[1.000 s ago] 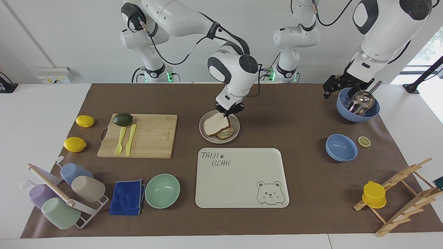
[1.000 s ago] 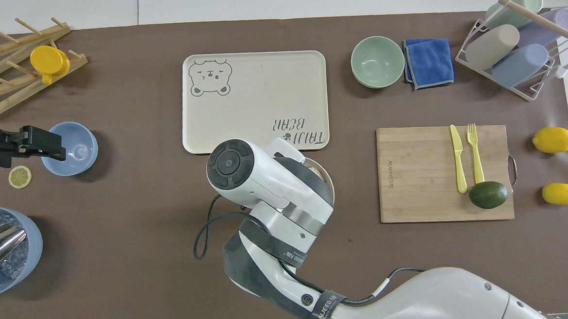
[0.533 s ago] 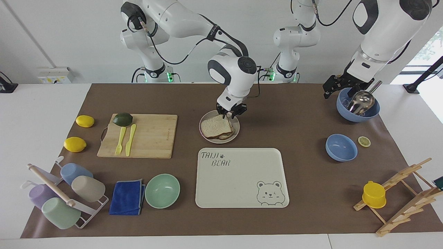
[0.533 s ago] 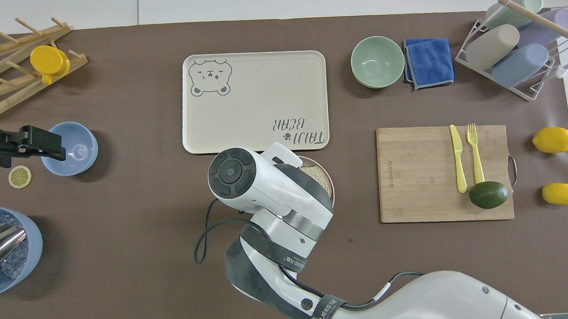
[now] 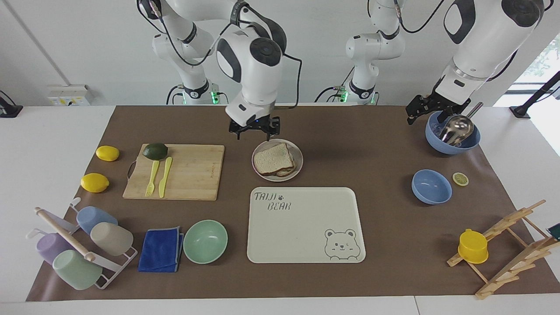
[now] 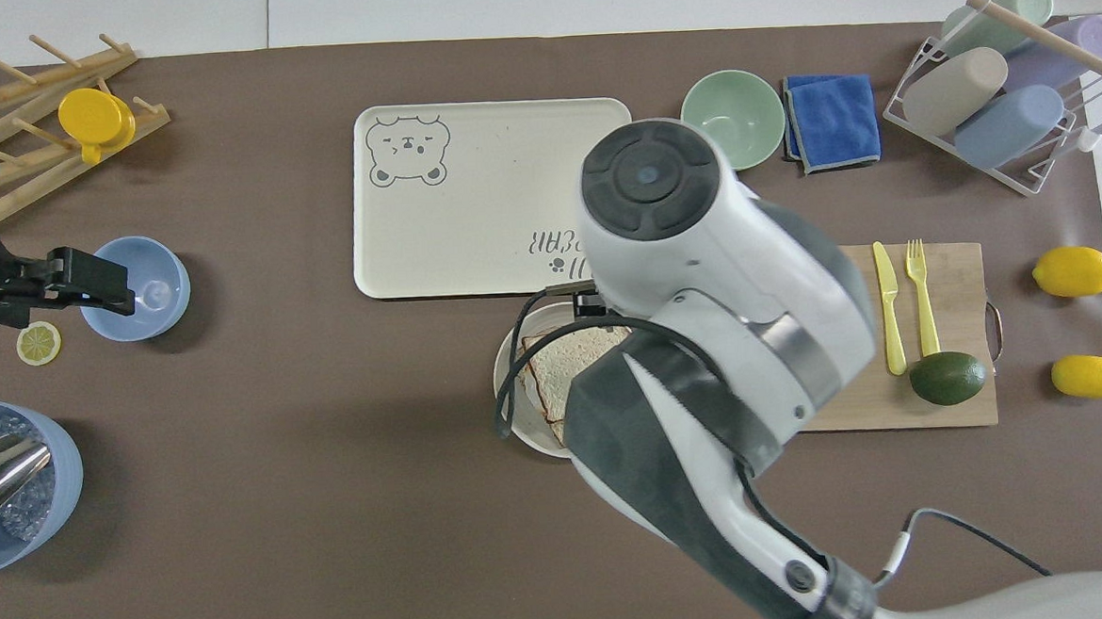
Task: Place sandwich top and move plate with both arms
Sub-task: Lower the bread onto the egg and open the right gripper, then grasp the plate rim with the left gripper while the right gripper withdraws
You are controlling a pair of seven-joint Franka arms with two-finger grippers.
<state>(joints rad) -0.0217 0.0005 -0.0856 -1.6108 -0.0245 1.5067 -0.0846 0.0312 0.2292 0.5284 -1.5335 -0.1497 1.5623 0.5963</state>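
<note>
Facing view, centre of the frame: the sandwich top lies flat on the stack of bread on the plate, nothing holding it. The plate sits on the brown mat of the table, just above the cream bear tray in the picture and beside the wooden cutting board. The right claw hangs in the air a little above and to the upper left of the plate, clear of the bread, with its fingers spread and nothing between them. In the overhead view the right arm's wrist fills the middle of the frame and covers part of the plate; a corner of the sandwich top shows beneath it.

At the upper right of the facing view the left claw waits beside the rim of a blue bowl that holds a metal scoop; its fingers are parted. In the overhead view it appears at the left edge, over a smaller blue bowl and a lemon slice.
</note>
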